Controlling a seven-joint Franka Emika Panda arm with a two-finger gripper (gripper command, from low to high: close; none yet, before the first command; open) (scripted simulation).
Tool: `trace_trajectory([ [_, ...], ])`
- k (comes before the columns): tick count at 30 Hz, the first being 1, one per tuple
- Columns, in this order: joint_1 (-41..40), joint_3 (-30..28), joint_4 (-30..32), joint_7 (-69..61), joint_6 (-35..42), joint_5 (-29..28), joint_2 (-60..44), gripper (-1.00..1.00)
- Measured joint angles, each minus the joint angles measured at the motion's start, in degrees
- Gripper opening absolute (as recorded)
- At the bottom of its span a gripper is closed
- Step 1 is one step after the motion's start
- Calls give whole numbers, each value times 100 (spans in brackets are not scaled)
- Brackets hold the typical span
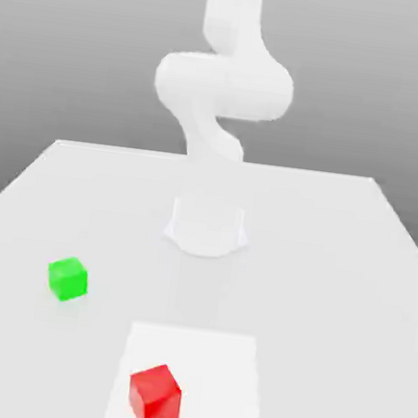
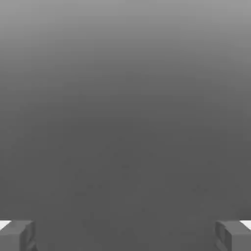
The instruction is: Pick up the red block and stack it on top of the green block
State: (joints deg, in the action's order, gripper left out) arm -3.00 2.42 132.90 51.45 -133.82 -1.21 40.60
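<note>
- So, your red block (image 1: 155, 395) sits on the table (image 1: 335, 265) close to the front edge in the exterior view, roughly centered, maybe a hair toward that view's left.
- It's resting on a brighter white square patch (image 1: 221, 362) on the table surface, in the patch's front-left part, and it's turned a bit so one corner faces the camera.
- Your green block (image 1: 68, 278) is farther back and well off to the exterior view's left, sitting flat on the plain table. The two blocks are well apart, nothing touching.
- You've got the white arm (image 1: 223, 85) rising from its round base (image 1: 206, 229) in the middle of the table, behind both blocks. It curls up through a chunky elbow and runs out of the top of the exterior view.
- Pincer (image 2: 125, 235) check: in the hand view you can see the two gray fingertips (image 2: 17, 235) at opposite sides, spread wide with a big gap between them, so it's released and holding nothing.
- Between those fingers you just get a smooth gray backdrop, lighter at one end and darker at the other, with neither block in that gap.
- Both blocks are sitting flat on the table, neither stacked on anything.
</note>
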Motion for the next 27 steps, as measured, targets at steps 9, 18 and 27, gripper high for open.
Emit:
trace_trajectory([
  [9,-904,693,404,2116,-728,-536,-1921,0],
  [18,-1344,881,805,4059,-1455,-878,-3785,0],
  [27,-1312,767,1061,5152,-2425,-566,-5519,0],
])
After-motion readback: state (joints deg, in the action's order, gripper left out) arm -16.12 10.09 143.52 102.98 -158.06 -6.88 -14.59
